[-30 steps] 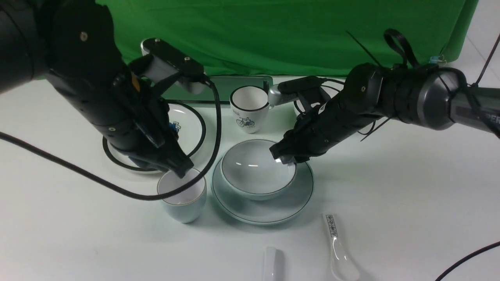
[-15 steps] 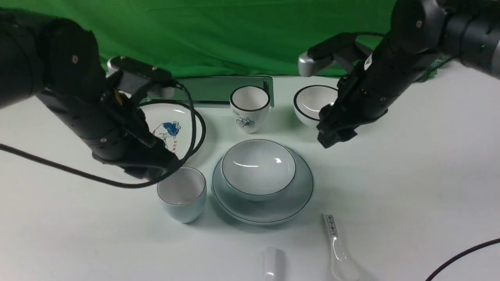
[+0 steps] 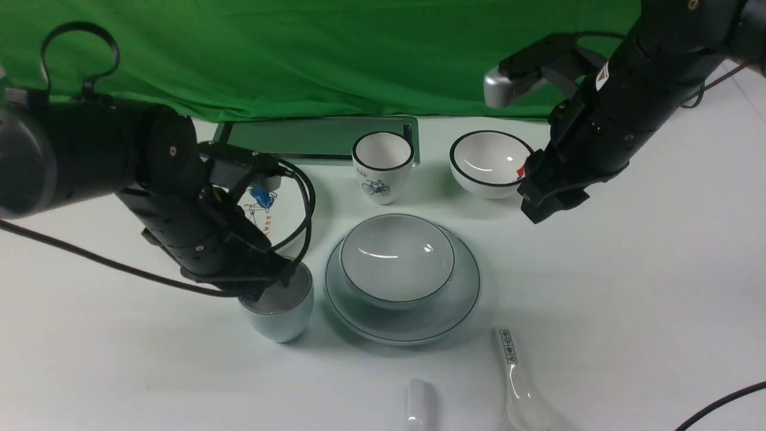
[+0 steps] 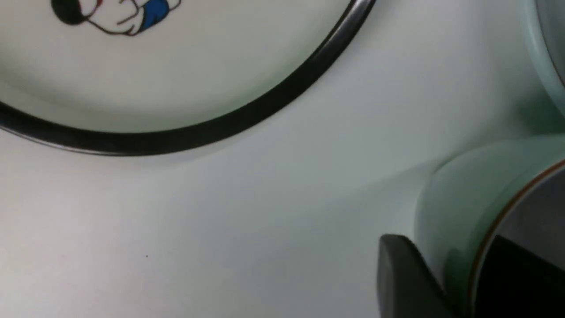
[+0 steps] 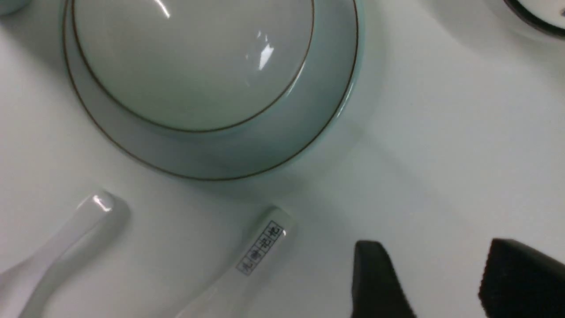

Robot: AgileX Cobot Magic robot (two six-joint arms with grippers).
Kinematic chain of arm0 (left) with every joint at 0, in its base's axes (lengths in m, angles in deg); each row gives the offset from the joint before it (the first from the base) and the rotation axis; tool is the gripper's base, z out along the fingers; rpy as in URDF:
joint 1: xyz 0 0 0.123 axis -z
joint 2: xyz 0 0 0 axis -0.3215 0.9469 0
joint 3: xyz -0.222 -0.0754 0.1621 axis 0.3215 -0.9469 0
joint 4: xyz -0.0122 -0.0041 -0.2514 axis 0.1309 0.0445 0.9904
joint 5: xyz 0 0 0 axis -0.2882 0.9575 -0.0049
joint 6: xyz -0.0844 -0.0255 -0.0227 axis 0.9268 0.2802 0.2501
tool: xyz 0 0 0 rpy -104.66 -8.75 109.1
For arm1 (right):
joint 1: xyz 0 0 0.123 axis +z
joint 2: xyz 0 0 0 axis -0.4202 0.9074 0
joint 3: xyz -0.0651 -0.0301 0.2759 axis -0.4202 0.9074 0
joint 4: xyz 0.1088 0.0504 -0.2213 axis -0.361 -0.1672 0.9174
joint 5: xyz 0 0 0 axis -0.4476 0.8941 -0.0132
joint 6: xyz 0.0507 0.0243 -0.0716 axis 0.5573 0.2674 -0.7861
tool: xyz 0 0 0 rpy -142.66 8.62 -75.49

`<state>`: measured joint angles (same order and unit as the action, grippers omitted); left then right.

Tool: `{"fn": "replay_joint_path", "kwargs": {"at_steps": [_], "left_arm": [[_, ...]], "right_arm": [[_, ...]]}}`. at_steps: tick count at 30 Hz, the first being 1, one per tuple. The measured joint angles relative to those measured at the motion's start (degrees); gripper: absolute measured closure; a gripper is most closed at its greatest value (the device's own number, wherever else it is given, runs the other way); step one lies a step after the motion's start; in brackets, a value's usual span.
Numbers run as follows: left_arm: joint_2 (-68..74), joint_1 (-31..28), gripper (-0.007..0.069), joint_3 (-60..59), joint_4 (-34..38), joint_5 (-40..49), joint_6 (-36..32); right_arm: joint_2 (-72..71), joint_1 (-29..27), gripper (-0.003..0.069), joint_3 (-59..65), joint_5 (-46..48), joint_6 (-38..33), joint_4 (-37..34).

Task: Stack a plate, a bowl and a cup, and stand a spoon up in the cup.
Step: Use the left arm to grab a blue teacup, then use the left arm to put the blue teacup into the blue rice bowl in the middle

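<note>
The bowl [image 3: 395, 257] sits in the plate [image 3: 413, 326] at the table's middle; both show in the right wrist view, bowl [image 5: 194, 57] on plate [image 5: 220, 163]. The cup [image 3: 278, 314] stands upright left of the plate. My left gripper [image 3: 278, 278] is down on the cup's rim, open, one finger outside the wall and one inside, as the left wrist view [image 4: 441, 243] shows on the cup [image 4: 459, 194]. The plain spoon [image 3: 419, 407] lies at the front edge, also in the right wrist view [image 5: 70, 238]. My right gripper [image 3: 541, 209] is open and empty, raised right of the stack [image 5: 435, 247].
A marked-handle spoon [image 3: 517, 383] lies right of the plain one. A cartoon plate [image 3: 287, 197] lies behind my left arm. A bicycle cup [image 3: 383, 164] and a black-rimmed bowl [image 3: 488, 161] stand behind the stack. A flat tray [image 3: 311, 140] lies at the back.
My right gripper has let go of the bowl, risen and drawn back to the right. My left gripper was high above the cup, then came down over its rim.
</note>
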<state>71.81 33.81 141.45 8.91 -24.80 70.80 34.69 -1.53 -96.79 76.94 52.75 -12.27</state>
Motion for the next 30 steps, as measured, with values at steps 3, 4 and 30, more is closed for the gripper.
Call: {"fn": "replay_joint_path", "kwargs": {"at_steps": [3,4,30], "left_arm": [[0.0,0.0,0.0624,1.7,0.9,2.4,-2.2],[-0.1,0.0,0.0624,3.0,1.9,3.8,-3.2],[22.7,10.7,0.0620,40.9,1.3,18.7,-7.0]], "right_arm": [[-0.1,0.0,0.0316,0.0,3.0,0.3,0.0],[-0.3,0.0,0.0318,0.0,4.1,0.3,0.1],[-13.2,0.0,0.0321,0.1,5.2,2.6,1.3]]}}
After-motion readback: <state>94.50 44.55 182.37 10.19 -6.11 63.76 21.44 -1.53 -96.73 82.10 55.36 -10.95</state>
